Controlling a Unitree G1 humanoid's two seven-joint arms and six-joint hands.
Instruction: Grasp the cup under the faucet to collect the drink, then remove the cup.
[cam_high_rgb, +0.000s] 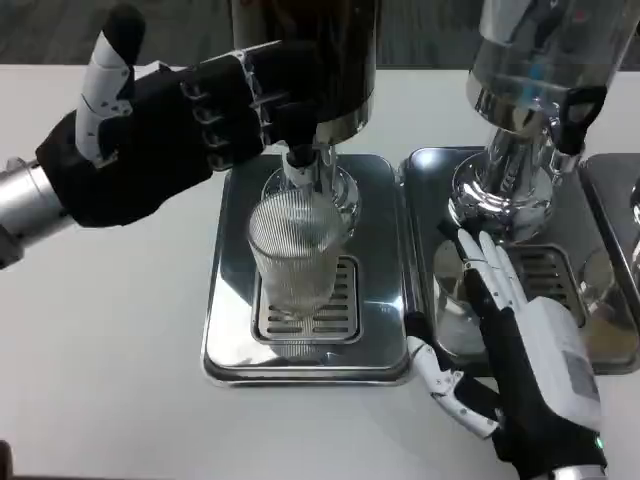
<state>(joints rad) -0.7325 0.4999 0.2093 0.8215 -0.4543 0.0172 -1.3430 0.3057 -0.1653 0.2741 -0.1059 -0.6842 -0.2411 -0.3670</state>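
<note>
A clear ribbed cup (293, 252) stands upright on the drip tray (228, 330) of the dark dispenser (310, 60), right below its faucet (299, 160). No liquid shows in it. My left hand (165, 130) hovers up at the left, palm facing the camera, thumb raised, its fingertips reaching the dispenser's lever area above the faucet. Whether they touch it I cannot tell. My right hand (520, 350) lies open to the right of the tray, fingers spread and pointing away, apart from the cup.
A second dispenser (530, 90) with a clear tank stands at the right on its own steel drip tray (425, 180), partly under my right hand. Another tray edge (620, 200) shows at far right. White table (100, 340) lies left and front.
</note>
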